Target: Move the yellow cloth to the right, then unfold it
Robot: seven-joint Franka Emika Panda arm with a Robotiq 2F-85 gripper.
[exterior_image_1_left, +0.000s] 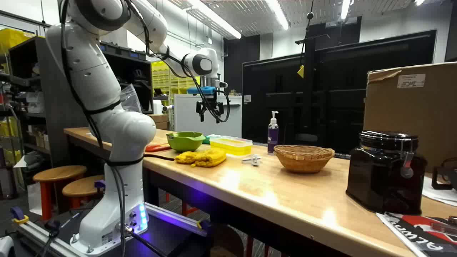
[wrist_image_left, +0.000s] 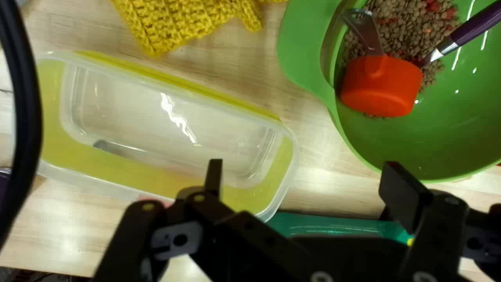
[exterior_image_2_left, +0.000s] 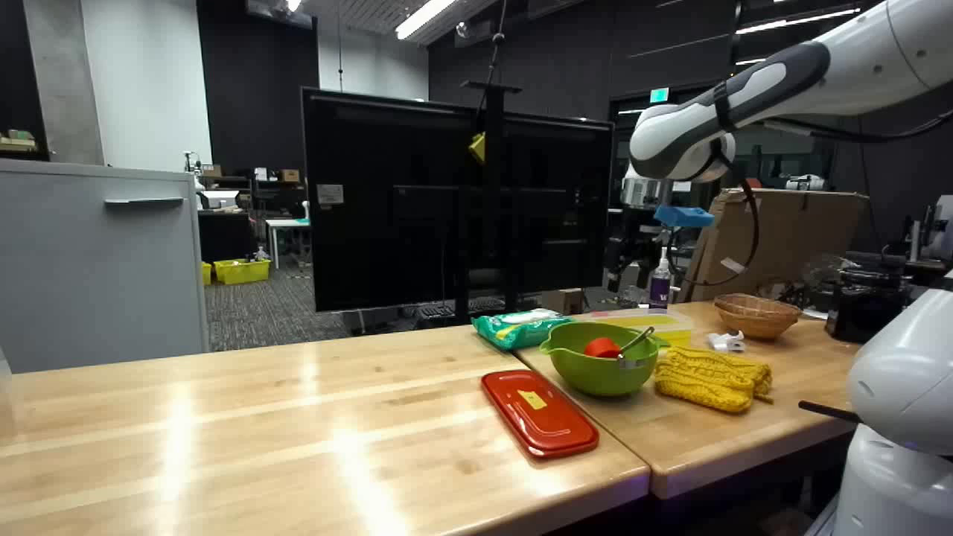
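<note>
wrist view, left to right: clear-lidded container (wrist_image_left: 168, 125); above it in frame, the yellow cloth (wrist_image_left: 176, 23) on the table (wrist_image_left: 235, 62), cut by the top edge, long axis unclear; then the gripper (wrist_image_left: 302, 174), spread wide, holding nothing; then the green bowl (wrist_image_left: 442, 137). reaching the cloth probably means up-picture, left, then down.

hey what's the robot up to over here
The robot arm is holding nothing: its claw hangs open above the table. The yellow cloth, which it is meant to move right and unfold, lies folded beside the green bowl, so the unfolding is not yet done.
</note>
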